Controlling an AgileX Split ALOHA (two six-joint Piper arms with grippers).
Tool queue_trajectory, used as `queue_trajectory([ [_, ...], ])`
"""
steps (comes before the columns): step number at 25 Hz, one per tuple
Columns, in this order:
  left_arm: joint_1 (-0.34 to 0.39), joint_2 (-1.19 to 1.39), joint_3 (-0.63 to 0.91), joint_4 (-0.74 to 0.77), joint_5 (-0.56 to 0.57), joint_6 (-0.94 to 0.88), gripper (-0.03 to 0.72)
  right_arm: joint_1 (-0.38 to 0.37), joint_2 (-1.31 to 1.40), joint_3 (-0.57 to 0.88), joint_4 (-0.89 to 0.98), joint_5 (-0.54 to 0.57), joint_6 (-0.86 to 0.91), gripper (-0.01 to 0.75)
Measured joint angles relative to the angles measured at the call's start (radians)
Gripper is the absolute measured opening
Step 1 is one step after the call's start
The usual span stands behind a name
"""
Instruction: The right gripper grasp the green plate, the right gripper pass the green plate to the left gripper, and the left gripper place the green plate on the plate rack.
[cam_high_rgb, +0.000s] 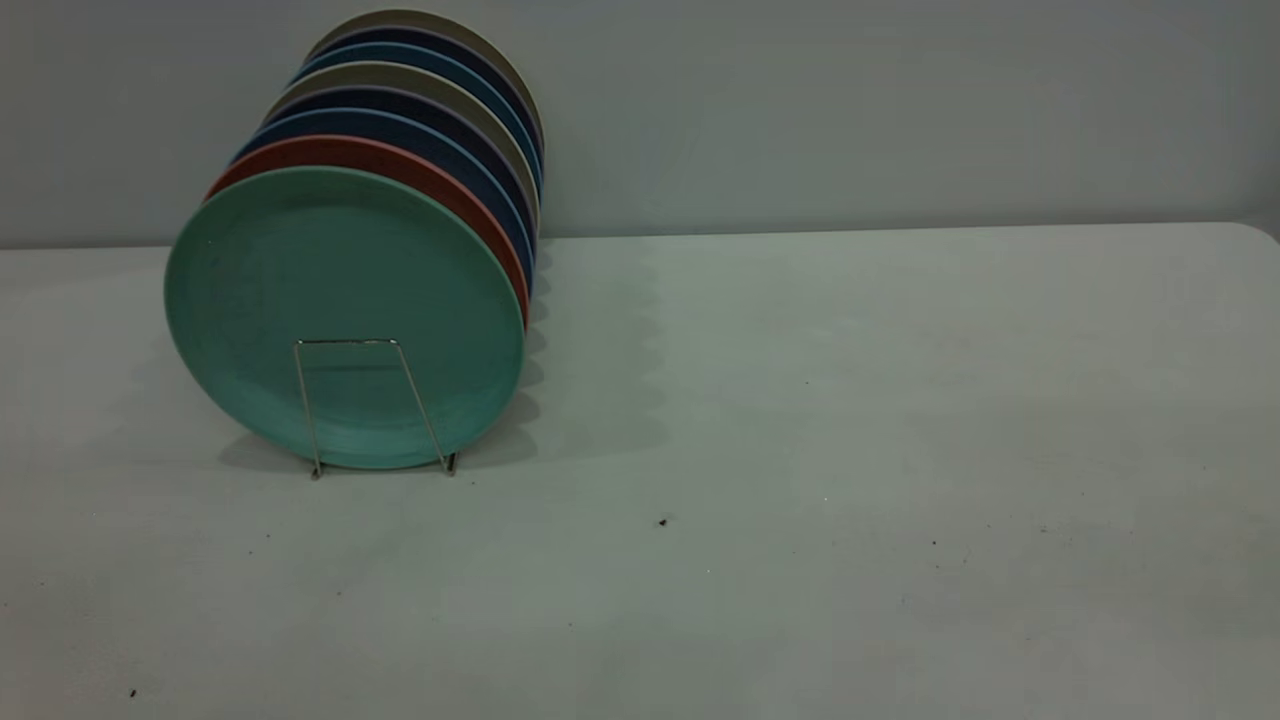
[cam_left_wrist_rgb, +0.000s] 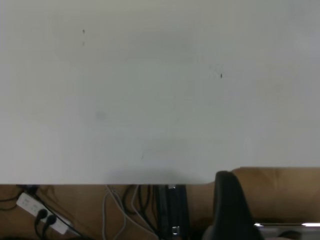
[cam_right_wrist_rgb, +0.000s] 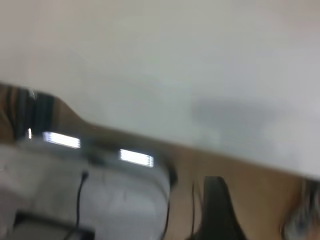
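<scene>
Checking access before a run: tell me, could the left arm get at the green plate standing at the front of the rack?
Probably yes. The green plate stands frontmost in the plate rack, its face and upper rim uncovered, with bare table in front. No arm shows in the exterior view, so reach itself is unconfirmed.

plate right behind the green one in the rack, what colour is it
Salmon red plate, clearest in the exterior view.

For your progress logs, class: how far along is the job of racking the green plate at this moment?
Looks finished: the green plate stands upright in the front slot of the plate rack, ahead of the red plate and blue plates. Nothing is in hand; a gripper finger shows in each wrist view. Nothing visibly remains on the table.
</scene>
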Motion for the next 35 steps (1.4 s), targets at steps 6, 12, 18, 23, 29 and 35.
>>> queue_trajectory([
  [6,0.0,-0.178,0.086,0.0,0.018,0.036,0.46,0.0,-0.307,0.13,-0.048,-0.013,0.008,0.527],
  [12,0.0,-0.305,0.155,-0.001,-0.002,0.054,0.46,0.0,-0.513,0.168,-0.089,-0.044,0.049,0.527],
  [18,-0.048,-0.34,0.161,-0.012,-0.011,0.066,0.46,0.004,-0.542,0.168,-0.083,-0.045,0.033,0.527],
  [23,-0.088,-0.35,0.161,-0.012,-0.011,0.068,0.46,0.03,-0.542,0.168,-0.06,-0.045,0.005,0.527],
  [29,-0.092,-0.36,0.161,-0.012,-0.011,0.068,0.46,0.03,-0.542,0.168,-0.06,-0.045,0.005,0.527],
  [35,-0.092,-0.36,0.161,-0.012,-0.011,0.068,0.46,0.03,-0.542,0.168,-0.06,-0.045,0.004,0.527],
])
